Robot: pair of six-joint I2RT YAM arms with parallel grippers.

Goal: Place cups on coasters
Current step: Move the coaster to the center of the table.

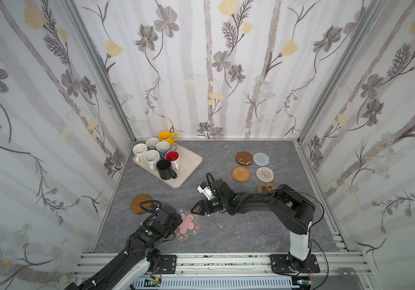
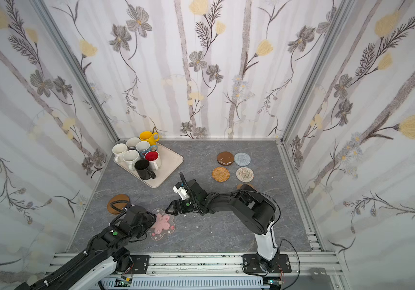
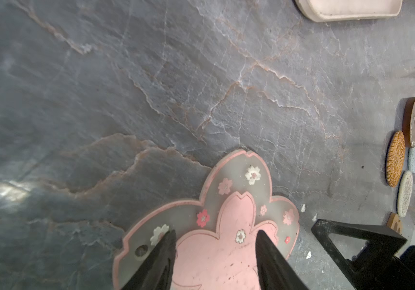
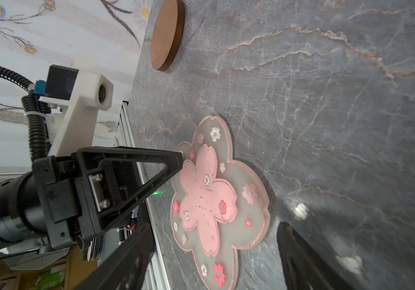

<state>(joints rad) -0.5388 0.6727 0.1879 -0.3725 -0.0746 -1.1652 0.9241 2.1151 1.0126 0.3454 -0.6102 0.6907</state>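
Observation:
Several cups stand crowded on the beige tray [image 1: 190, 160] at the back left, among them a yellow cup [image 1: 166, 137], a black cup [image 1: 165, 168] and a white cup with a red inside [image 1: 172, 157]. The clear pink-flower coaster [image 1: 190, 226] lies flat near the front. My left gripper [image 3: 216, 233] hangs open over it, its fingertips [image 3: 171, 238] straddling the pink centre with nothing between them. My right gripper [image 1: 195, 211] is open too, at the coaster's far right edge [image 4: 214, 226]. A brown disc coaster [image 1: 139, 204] lies to the left.
Several coasters lie at the back right: a brown disc [image 1: 244, 158], a grey round [image 1: 261, 159], a golden woven round [image 1: 240, 173], a beige round [image 1: 265, 174], and a brown paw [image 1: 264, 187] partly behind the right arm. Walls close in three sides.

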